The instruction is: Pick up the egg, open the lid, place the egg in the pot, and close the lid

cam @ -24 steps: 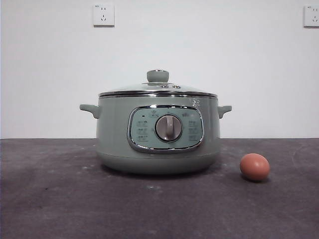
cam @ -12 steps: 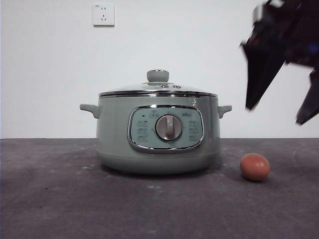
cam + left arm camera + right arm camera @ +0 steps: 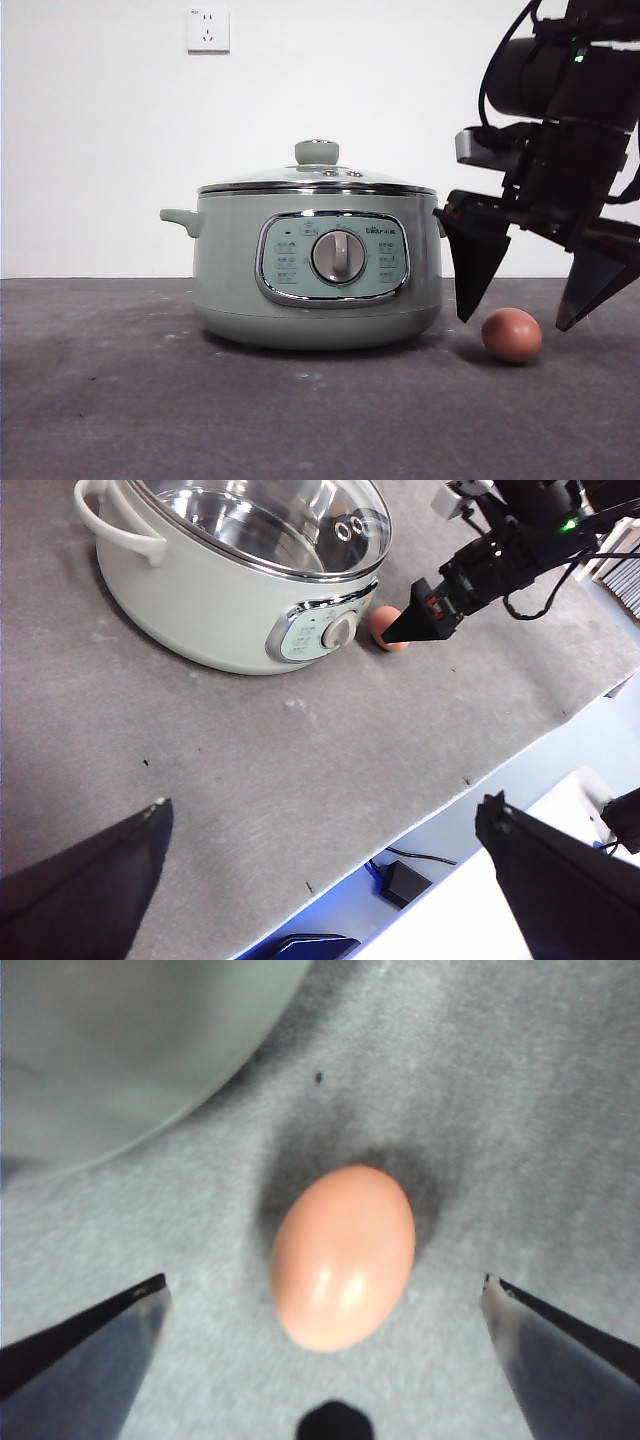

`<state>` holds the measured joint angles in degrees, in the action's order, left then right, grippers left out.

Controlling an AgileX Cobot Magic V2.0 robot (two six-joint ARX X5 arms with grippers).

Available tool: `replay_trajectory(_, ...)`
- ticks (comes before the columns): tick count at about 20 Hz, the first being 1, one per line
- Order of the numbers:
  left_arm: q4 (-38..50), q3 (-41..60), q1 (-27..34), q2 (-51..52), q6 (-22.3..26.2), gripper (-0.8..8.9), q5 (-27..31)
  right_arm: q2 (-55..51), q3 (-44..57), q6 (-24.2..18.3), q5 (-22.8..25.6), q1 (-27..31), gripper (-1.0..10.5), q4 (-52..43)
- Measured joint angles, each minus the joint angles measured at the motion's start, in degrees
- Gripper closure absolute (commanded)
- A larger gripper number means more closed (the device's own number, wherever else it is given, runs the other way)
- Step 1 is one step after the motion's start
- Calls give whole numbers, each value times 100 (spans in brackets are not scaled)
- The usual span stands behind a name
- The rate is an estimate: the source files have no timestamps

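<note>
The reddish-brown egg (image 3: 512, 335) lies on the grey table to the right of the pot (image 3: 318, 270); it also shows in the right wrist view (image 3: 343, 1256) and the left wrist view (image 3: 388, 629). The glass lid (image 3: 316, 177) with its green knob (image 3: 316, 152) sits shut on the pot. My right gripper (image 3: 516, 320) is open just above the egg, one jaw on each side, not touching it; it shows from its own camera (image 3: 325, 1300). My left gripper (image 3: 325, 845) is open and empty, high above the table's front part, away from the pot.
The grey table (image 3: 150, 400) runs to a white wall with a socket (image 3: 207, 29). In the left wrist view the table's edge (image 3: 420, 815) drops to a floor with cables. The pot's wall (image 3: 120, 1050) stands close beside the egg.
My right gripper has come down from the upper right to straddle the egg. A second ago it was out of view. Egg, pot and lid have not moved.
</note>
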<state>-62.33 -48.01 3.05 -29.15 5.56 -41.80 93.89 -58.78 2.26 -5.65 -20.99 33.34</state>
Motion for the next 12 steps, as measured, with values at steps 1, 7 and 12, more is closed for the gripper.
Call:
replay_trajectory(1,0,0,0,0,0,122,0,46,0,13,42,0,463,-61)
replay_trajectory(7,0,0,0,-7,0,122,2,258,-2,20,140,0,551,-184)
replay_trajectory(12,0,0,0,-11,0,122,2,339,-2,57,136,0,826,-264)
